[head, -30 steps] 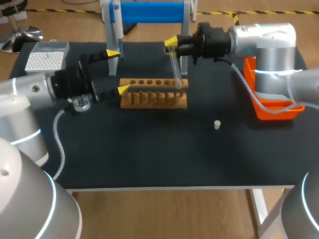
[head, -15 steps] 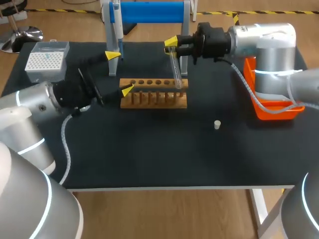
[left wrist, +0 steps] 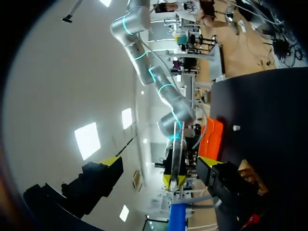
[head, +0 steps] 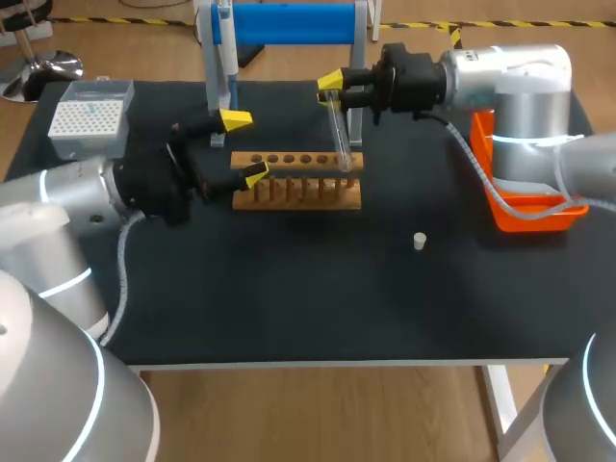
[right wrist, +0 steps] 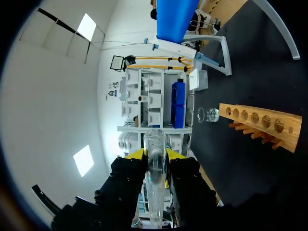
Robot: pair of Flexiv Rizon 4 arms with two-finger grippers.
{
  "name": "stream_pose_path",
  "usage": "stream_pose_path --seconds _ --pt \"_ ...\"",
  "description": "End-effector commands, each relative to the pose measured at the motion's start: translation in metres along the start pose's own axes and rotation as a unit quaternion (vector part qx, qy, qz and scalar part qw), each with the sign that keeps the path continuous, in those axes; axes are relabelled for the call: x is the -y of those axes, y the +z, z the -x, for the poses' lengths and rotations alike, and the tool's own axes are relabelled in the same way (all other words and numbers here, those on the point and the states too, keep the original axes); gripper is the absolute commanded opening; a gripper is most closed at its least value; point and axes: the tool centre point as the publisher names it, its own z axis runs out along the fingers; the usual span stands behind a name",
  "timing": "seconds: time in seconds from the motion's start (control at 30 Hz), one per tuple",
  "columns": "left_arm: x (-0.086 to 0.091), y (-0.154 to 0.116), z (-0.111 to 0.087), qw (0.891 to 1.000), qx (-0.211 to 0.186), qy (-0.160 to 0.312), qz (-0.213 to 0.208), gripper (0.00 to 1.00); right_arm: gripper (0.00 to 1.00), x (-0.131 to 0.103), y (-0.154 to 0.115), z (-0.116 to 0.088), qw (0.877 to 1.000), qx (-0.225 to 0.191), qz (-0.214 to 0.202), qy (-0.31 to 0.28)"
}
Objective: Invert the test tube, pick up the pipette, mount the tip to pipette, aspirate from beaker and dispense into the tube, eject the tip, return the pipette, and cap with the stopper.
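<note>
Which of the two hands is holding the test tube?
The right hand: its yellow tips clamp the test tube in the air, clear of the wooden rack. The left hand is open and holds nothing.

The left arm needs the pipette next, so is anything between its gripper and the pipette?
Nothing visible does. The open left gripper sits just in front of the pipette hanging on the stand; the wooden rack lies beside it, off that path.
</note>
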Motion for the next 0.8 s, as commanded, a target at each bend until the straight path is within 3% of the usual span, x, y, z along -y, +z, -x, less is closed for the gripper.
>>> stream_pose_path --seconds 0.03,0.27,0.37,0.8 --pt "-0.001 0.010 -0.007 0.998 -0.045 0.035 -0.034 1.00 0.00 0.000 -0.001 -0.001 1.000 0.002 0.000 0.000" --pt "0.002 0.048 -0.028 0.993 -0.093 0.006 -0.075 1.00 0.00 0.000 -0.001 -0.001 1.000 0.002 0.000 0.000" --pt "-0.001 0.062 -0.035 0.994 -0.089 -0.017 -0.062 1.00 0.00 0.000 -0.001 -0.001 1.000 0.002 0.000 0.000" --pt "-0.001 0.062 -0.035 0.994 -0.089 -0.017 -0.062 1.00 0.00 0.000 -0.001 -0.001 1.000 0.002 0.000 0.000"
